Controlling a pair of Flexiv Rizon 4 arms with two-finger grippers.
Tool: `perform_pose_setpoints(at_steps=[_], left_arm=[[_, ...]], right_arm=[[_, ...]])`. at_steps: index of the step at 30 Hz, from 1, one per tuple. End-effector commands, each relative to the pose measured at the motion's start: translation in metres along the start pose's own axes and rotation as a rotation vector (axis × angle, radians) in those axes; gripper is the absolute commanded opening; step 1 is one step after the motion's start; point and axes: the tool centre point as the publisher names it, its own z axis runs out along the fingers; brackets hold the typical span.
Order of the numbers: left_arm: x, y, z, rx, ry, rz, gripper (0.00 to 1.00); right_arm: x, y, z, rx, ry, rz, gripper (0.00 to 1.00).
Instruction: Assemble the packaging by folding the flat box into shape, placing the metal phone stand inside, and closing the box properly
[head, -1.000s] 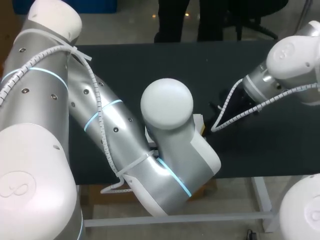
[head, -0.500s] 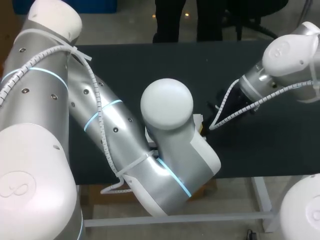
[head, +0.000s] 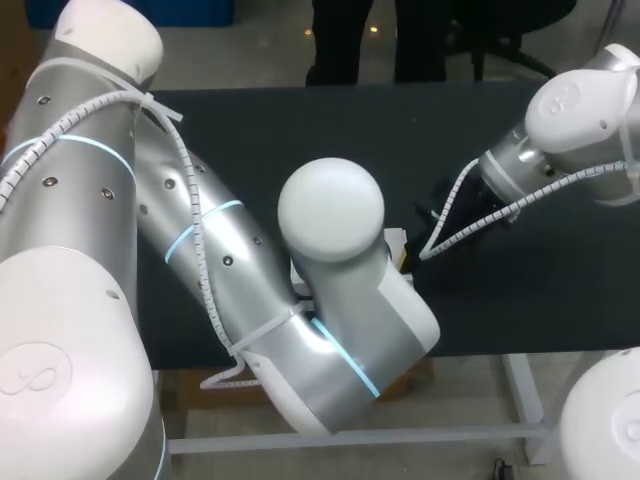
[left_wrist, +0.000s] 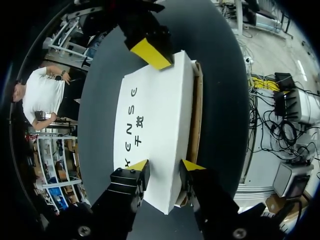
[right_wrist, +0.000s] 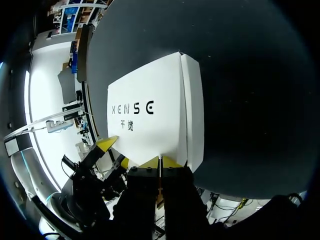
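A white box with black print (left_wrist: 155, 125) lies closed on the dark table (left_wrist: 100, 125); brown cardboard shows along one long side. My left gripper (left_wrist: 165, 165) holds its near end, one yellow tip on the printed top face and the other against the opposite side. My right gripper (right_wrist: 160, 161) is shut, its tips together and pressed on the other end of the box (right_wrist: 150, 110). In the left wrist view its yellow tip (left_wrist: 150, 52) rests on that far end. In the head view my left arm (head: 330, 250) hides nearly all of the box (head: 398, 243). No phone stand shows.
The table's front edge (head: 480, 352) runs close behind my left arm. Bare dark tabletop (head: 300, 130) spreads out at the far side and to the right of the box.
My right arm has barely moved. The left arm's elbow has edged a little to the left. The box has stayed in place.
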Motion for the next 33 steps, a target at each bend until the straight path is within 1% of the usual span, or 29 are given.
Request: perform_pose_setpoints(at_steps=[1,8,16,22,25,26,28,33], left_arm=[[0.003,0.001,-0.002,0.005,-0.005,0.000,0.40],[0.007,0.003,-0.005,0.019,-0.003,0.000,0.42],[0.007,0.007,-0.021,0.049,-0.029,-0.006,0.42],[0.002,0.015,-0.035,0.083,-0.050,-0.047,0.40],[-0.004,0.019,-0.044,0.109,-0.057,-0.086,0.33],[-0.005,0.020,-0.046,0.114,-0.059,-0.093,0.26],[-0.008,0.020,-0.050,0.116,-0.059,-0.118,0.01],[-0.012,0.021,-0.052,0.134,-0.027,-0.165,0.00]], right_arm=[[-0.002,0.000,-0.001,0.004,0.003,0.000,0.00],[-0.002,-0.001,-0.001,0.003,0.004,-0.001,0.00],[-0.002,-0.003,0.001,0.005,0.003,-0.002,0.00],[-0.002,-0.004,0.002,0.002,0.001,-0.002,0.00],[-0.002,-0.005,0.002,0.003,0.001,-0.001,0.00],[-0.003,-0.005,0.002,0.004,0.001,-0.001,0.00],[-0.004,-0.005,0.003,0.005,0.002,0.000,0.00],[-0.004,-0.005,0.004,0.006,0.003,0.002,0.00]])
